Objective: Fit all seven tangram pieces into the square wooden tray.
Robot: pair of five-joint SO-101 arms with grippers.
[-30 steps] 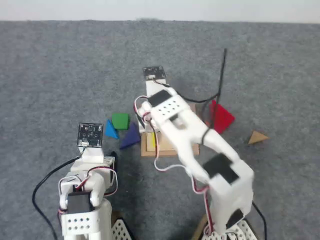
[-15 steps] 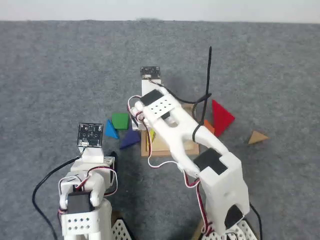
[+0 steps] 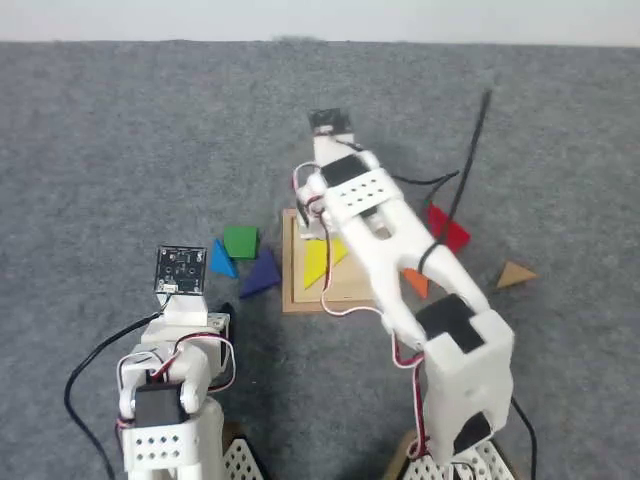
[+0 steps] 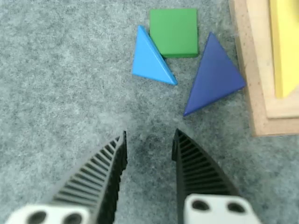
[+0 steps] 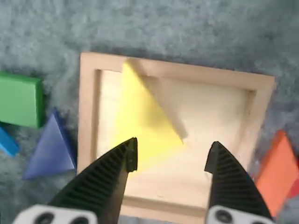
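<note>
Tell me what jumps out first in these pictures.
A yellow triangle lies in the tray, with the right gripper open above it. Beside the tray, a green square, a light blue triangle and a dark blue triangle cluster on the grey carpet, ahead of the open left gripper.

Open grey carpet (image 4: pixel 56 70) lies between the left gripper (image 4: pixel 149 140) and the cluster of light blue triangle (image 4: pixel 152 58), green square (image 4: pixel 174 31) and dark blue triangle (image 4: pixel 215 74). These crowd one outer wall of the tray (image 5: pixel 177 70). Inside, the yellow triangle (image 5: pixel 140 121) takes the side nearest them, and bare wood shows beyond it. The right arm (image 3: pixel 390 240) hangs over the tray. The orange piece (image 5: pixel 275 172) sits just beside the opposite wall, perhaps touching.
</note>
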